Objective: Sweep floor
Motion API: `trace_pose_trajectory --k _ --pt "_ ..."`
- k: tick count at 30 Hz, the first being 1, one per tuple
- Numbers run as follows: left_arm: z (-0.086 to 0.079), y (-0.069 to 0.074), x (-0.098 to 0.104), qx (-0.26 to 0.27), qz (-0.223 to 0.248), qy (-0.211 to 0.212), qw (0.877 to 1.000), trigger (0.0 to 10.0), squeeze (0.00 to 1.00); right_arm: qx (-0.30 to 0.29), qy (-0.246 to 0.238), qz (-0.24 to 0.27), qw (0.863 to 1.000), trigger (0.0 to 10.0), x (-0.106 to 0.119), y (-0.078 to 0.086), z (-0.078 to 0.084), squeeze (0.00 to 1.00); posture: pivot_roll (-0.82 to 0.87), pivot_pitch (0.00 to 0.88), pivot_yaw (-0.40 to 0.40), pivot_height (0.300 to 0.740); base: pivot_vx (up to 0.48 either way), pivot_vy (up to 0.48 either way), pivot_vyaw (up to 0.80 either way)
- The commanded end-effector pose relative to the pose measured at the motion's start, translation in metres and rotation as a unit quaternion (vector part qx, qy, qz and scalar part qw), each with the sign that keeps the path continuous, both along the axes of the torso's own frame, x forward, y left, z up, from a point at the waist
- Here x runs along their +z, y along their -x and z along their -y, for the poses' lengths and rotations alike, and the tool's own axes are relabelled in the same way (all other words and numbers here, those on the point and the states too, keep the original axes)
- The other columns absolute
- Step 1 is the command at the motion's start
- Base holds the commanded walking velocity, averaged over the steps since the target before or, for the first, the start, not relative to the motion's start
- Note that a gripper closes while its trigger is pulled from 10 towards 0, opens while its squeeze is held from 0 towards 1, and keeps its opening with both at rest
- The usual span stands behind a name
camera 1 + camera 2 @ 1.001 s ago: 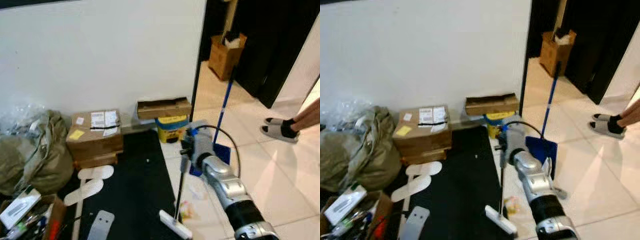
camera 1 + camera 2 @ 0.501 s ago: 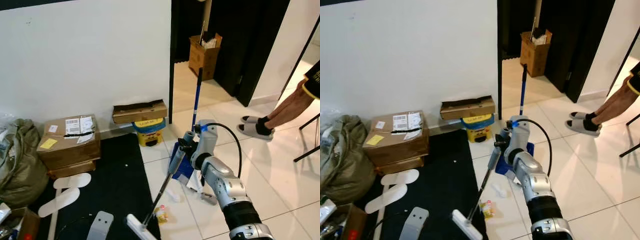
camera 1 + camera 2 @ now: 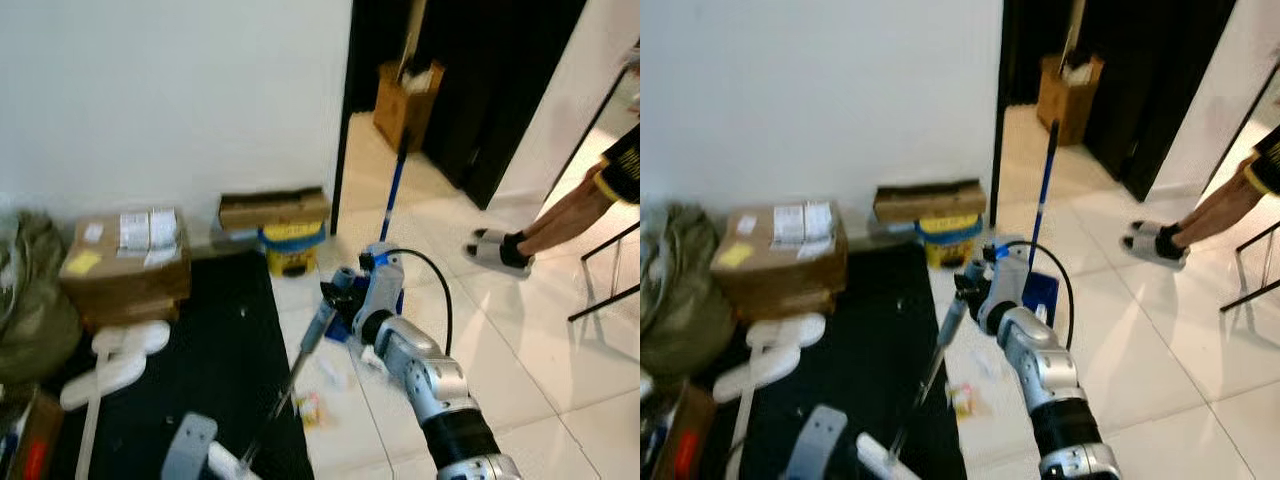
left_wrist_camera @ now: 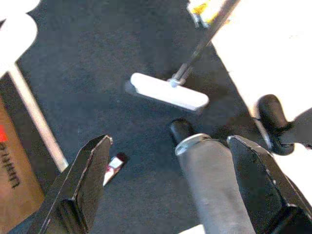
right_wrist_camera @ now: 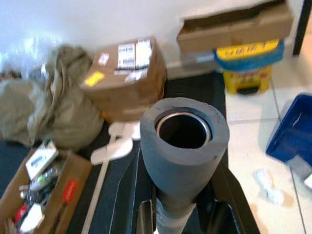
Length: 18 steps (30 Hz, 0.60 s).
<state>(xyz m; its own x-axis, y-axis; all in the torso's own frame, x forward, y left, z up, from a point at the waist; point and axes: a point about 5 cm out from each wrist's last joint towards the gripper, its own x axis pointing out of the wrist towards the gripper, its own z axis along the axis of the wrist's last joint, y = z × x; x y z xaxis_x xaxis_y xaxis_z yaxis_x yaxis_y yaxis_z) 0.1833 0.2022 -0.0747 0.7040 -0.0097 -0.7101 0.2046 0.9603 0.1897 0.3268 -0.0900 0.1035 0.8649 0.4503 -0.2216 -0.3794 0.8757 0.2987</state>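
I see the left gripper (image 4: 170,190) nearest to me, its two black fingers (image 4: 80,187) spread wide apart with nothing between them, hanging over the black floor mat (image 3: 235,370). Just beyond it, at about 12 o'clock in the left wrist view, lies the white flat head of the sweeper (image 4: 165,92), resting on the mat with its thin metal pole (image 3: 300,365) rising at a slant toward 1 o'clock.

The right gripper (image 3: 340,300) is pinching the grey foam handle of the sweeper (image 5: 184,141); in the right wrist view the fingers press on both sides of this hollow grey tube. The silver right arm (image 3: 425,385) reaches forward from 5 o'clock.

On the white tile floor (image 3: 520,350), near the edge of the mat, I see a small yellow and white wrapper (image 3: 308,408) and a crumpled white scrap of paper (image 3: 332,372). At 9 o'clock lie white slippers (image 3: 120,350) beside an olive cloth bag (image 3: 30,310).

Farther away, a blue dustpan with a long blue handle (image 3: 1040,215) stands just behind the right gripper. Against the white wall (image 3: 170,100) sit a brown cardboard box with labels (image 3: 125,260) and a yellow bucket (image 3: 290,248) under a flat cardboard box (image 3: 272,207). At 2 o'clock a person's foot in a grey slipper (image 3: 495,250) stands on the tiles. In the dark doorway at 1 o'clock there is another cardboard box (image 3: 405,100).
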Motion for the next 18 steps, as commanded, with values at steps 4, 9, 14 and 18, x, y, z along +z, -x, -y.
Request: trace_pose_trajectory --k 4,9,14,18 --pt "-0.015 -0.019 0.016 0.002 0.056 -0.028 0.998 10.0 0.00 0.009 0.018 0.046 0.999 10.0 0.013 -0.004 0.000 0.00 -0.07 0.216 -0.027 0.740 0.000 0.000 0.00" --pt "-0.019 -0.029 0.025 0.004 0.089 -0.031 0.996 10.0 0.00 0.022 0.045 0.070 0.996 10.0 0.016 -0.005 -0.002 0.00 -0.06 0.230 -0.027 0.740 0.000 0.000 0.00" --pt "-0.023 -0.030 0.029 -0.005 0.109 -0.036 0.993 10.0 0.00 -0.021 0.040 0.146 0.988 10.0 0.026 -0.015 0.008 0.00 -0.02 0.267 -0.010 0.740 0.000 0.000 0.00" --pt "-0.022 -0.025 0.026 -0.018 0.107 -0.039 0.993 10.0 0.00 -0.053 0.069 0.189 0.978 10.0 0.032 -0.021 0.020 0.00 -0.01 0.269 -0.005 0.740 0.000 0.000 0.00"
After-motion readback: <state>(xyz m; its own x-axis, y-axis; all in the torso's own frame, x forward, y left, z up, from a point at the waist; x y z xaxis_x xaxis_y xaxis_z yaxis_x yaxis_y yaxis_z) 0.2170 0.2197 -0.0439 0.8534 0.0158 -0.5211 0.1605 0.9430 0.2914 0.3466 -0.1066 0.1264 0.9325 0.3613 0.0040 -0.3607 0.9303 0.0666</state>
